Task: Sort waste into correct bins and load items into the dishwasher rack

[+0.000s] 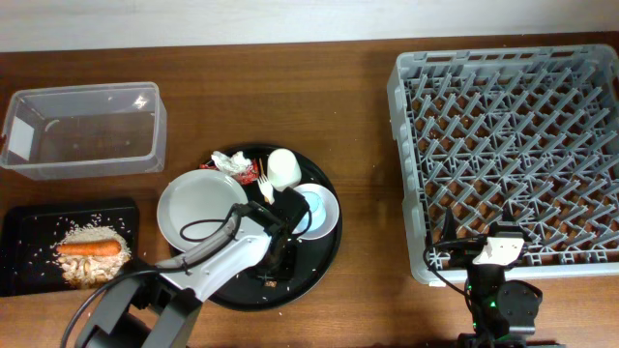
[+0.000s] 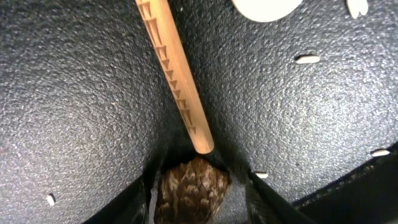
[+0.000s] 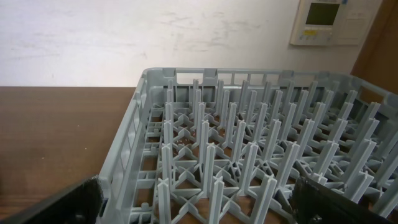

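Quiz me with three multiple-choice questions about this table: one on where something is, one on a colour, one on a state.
1. Where does the orange carrot lie? A. on the floor B. on the beige rice heap in the flat black rectangular tray C. in a metal sink
2. What colour is the small cup inside the white bowl? A. red B. light blue C. green
3. How is the large square grey plastic rack? A. empty of dishes B. full of plates C. overturned
Answers: B, the carrot tops the rice in that tray; B, the cup shows pale blue; A, only bare pegs show.
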`<control>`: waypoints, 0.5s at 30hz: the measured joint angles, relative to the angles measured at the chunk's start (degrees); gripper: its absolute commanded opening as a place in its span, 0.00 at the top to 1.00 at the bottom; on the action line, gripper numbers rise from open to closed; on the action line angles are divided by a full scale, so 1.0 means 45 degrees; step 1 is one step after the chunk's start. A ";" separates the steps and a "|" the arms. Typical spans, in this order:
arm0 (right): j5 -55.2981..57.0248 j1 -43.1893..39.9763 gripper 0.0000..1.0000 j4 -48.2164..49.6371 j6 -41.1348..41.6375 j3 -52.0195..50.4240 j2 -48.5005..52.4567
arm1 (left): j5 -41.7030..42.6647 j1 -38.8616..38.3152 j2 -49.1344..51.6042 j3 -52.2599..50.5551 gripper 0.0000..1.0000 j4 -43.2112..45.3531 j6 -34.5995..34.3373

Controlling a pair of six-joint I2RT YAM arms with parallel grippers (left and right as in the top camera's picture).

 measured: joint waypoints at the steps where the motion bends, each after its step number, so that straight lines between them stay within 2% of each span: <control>1: 0.0000 0.0000 0.01 -0.0005 0.0010 0.0000 0.0000 | -0.0092 0.0005 0.0044 0.0029 0.64 -0.0053 0.0019; 2: 0.0000 0.0000 0.01 0.0000 0.0005 0.0000 0.0000 | -0.0121 0.0005 0.0058 0.0039 0.68 -0.0083 0.0029; 8: 0.0000 0.0000 0.01 0.0000 0.0010 0.0000 0.0000 | -0.0063 0.0000 0.0233 0.0335 0.70 -0.1064 0.0039; 15: 0.0005 0.0000 0.01 0.0000 0.0010 0.0000 0.0000 | -0.0019 0.0053 0.0291 0.2229 0.70 -0.2909 0.0039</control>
